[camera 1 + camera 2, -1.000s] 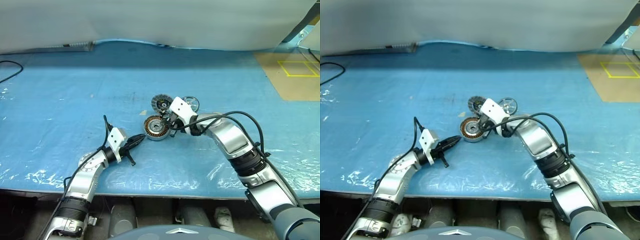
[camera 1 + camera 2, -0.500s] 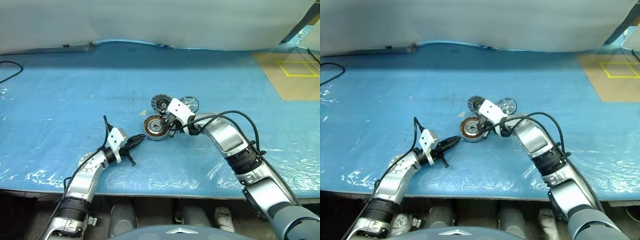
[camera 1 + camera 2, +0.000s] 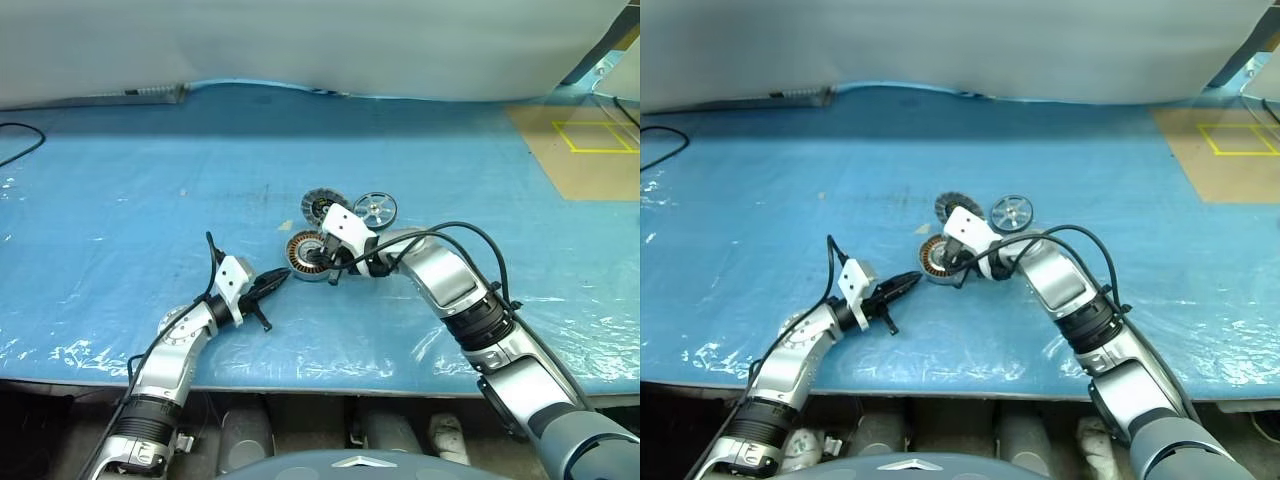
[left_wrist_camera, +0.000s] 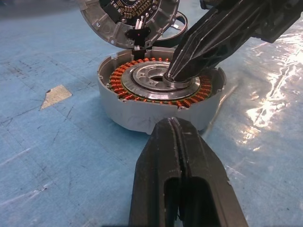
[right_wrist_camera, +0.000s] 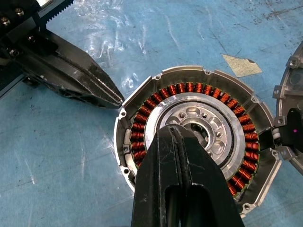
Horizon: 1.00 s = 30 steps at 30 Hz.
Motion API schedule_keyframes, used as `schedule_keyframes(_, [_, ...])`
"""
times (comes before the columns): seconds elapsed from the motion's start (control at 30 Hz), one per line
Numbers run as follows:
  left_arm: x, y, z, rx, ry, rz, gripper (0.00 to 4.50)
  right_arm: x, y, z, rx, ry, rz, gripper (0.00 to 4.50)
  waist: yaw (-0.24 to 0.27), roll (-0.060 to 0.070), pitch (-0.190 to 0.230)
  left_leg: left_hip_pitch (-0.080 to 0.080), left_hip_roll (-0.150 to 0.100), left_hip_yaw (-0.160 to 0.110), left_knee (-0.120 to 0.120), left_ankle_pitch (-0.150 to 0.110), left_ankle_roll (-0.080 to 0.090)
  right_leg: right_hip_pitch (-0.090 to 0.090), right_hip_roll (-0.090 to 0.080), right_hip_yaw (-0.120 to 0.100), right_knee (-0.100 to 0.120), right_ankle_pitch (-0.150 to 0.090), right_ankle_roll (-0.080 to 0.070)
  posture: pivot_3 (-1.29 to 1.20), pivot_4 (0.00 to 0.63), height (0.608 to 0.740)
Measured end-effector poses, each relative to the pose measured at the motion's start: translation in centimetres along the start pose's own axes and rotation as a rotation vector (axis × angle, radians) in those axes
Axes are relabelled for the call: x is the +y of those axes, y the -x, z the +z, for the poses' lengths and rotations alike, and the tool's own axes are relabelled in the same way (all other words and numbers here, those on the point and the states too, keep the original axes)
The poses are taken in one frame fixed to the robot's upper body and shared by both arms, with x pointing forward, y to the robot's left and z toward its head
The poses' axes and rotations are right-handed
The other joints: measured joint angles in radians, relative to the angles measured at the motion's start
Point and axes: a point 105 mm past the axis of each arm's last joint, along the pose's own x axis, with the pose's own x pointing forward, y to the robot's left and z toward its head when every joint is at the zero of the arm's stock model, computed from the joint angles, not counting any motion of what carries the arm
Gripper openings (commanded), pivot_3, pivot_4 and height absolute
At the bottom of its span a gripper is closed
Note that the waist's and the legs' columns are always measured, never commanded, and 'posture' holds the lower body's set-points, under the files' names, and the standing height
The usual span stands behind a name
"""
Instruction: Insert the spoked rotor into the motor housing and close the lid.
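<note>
The motor housing (image 3: 306, 255), a short cylinder with copper windings around a silver centre, lies mid-table on the blue sheet. My right gripper (image 3: 322, 262) is shut and empty, and its tip rests on the housing's silver centre (image 4: 161, 85). The lid (image 3: 320, 207), a ribbed grey disc, lies just behind the housing and touches its rim. The spoked rotor (image 3: 375, 209) lies flat to the right of the lid. My left gripper (image 3: 283, 276) is shut and empty, level with the table, its tip close to the housing's near-left rim.
A tan board (image 3: 590, 150) with a yellow square lies at the far right. A black cable (image 3: 20, 135) curls at the far left. A small tan scrap (image 3: 286, 226) lies left of the lid. The table's front edge runs just below both arms.
My right gripper has swung left and slightly down onto the housing's centre, uncovering the rotor behind it. The left arm has not moved.
</note>
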Motion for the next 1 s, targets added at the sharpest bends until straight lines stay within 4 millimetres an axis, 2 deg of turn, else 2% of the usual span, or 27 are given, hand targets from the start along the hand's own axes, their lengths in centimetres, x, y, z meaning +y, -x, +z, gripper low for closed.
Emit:
schedule_keyframes(0.83, [0.0,0.02,-0.11,0.004,0.0,0.005,0.05,-0.81,-0.59,0.26,-0.004,0.009,-0.058,0.0,0.0,0.0,0.0,0.001,0.0,0.0,0.001,0.0,0.0,0.0,0.0,0.001,0.001,0.0,0.0,0.0,0.15,0.74])
schedule_keyframes(1.0, [-0.02,-0.01,-0.13,0.004,0.001,0.005,0.05,-1.01,-0.19,-0.05,0.012,0.014,-0.061,0.0,0.0,0.0,0.0,0.0,0.0,0.0,0.001,0.0,0.0,0.0,0.0,0.001,0.001,0.0,0.0,0.0,0.15,0.74])
